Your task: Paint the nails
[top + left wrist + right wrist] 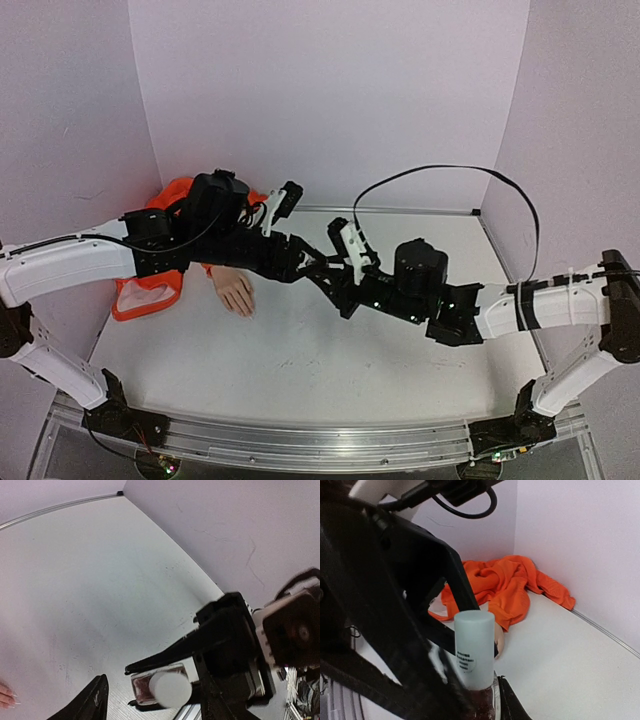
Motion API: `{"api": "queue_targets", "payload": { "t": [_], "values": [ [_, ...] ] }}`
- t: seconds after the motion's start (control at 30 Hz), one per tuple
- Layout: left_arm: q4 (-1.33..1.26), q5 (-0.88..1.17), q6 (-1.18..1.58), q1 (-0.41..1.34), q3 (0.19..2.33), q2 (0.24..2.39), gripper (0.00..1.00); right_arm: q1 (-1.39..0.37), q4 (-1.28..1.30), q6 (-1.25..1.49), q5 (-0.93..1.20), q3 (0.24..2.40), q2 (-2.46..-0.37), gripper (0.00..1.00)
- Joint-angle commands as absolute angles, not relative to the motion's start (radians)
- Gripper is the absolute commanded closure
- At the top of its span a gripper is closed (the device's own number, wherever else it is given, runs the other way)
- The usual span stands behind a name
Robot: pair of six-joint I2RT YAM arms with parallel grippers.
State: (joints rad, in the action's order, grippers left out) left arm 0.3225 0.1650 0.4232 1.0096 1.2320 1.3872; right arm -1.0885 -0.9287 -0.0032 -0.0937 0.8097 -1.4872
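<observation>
Right gripper (338, 284) is clamped on one small glass bottle (482, 700) of dark red liquid. It stands upright with a smooth pale cylindrical cap (474, 645) carrying a small printed mark. Left gripper (300, 262) meets it nose to nose near table centre. Its jaws look apart: one black finger (93, 702) sits well off to the side of the cap, and the other I can't pick out from the black hardware. Count: two arms, two grippers, one bottle, one flesh-coloured mannequin hand (236, 293), one crumpled orange fabric sleeve (506, 586). Mannequin hand lies flat on the matte white tabletop (330, 370), fingers toward the near edge. It is left of both grippers, near the left one, not touching either. The nails (11, 696): only two pale tips show, at the left edge of the left wrist view, well apart from the bottle; the total can't be told. Sleeve is soft, folded and bunched in the back-left corner against the pale wall.
</observation>
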Motion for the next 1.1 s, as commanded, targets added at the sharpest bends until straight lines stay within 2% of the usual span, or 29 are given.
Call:
{"api": "queue_targets", "payload": {
  "t": [0.0, 0.1, 0.23, 0.4, 0.63, 0.8, 0.93, 1.07],
  "values": [
    [0.233, 0.331, 0.377, 1.015, 1.201, 1.281, 0.29, -0.979, -1.082, 0.123, 0.371, 0.756, -1.354, 1.0],
    [0.178, 0.415, 0.375, 1.015, 1.175, 1.237, 0.22, -0.947, -1.141, 0.194, 0.619, 0.725, -1.334, 1.0],
    [0.085, 0.492, 0.4, 1.015, 1.148, 1.213, 0.19, -0.946, -1.243, 0.291, 0.825, 0.73, -1.358, 1.0],
    [0.035, 0.545, 0.431, 1.019, 1.16, 1.239, 0.23, -0.945, -1.288, 0.346, 0.899, 0.78, -1.416, 1.0],
    [0.006, 0.579, 0.442, 1.038, 1.175, 1.258, 0.46, -0.946, -1.32, 0.382, 0.882, 0.798, -1.45, 1.0],
    [0.007, 0.595, 0.426, 1.061, 1.174, 1.278, 0.55, -0.946, -1.325, 0.387, 0.818, 0.787, -1.441, 1.0],
    [0.006, 0.58, 0.417, 1.065, 1.167, 1.277, 0.67, -0.946, -1.324, 0.381, 0.78, 0.776, -1.431, 1.0],
    [0.009, 0.517, 0.408, 1.065, 1.158, 1.268, 0.84, -0.946, -1.304, 0.366, 0.722, 0.77, -1.425, 1.0]
  ]
}}
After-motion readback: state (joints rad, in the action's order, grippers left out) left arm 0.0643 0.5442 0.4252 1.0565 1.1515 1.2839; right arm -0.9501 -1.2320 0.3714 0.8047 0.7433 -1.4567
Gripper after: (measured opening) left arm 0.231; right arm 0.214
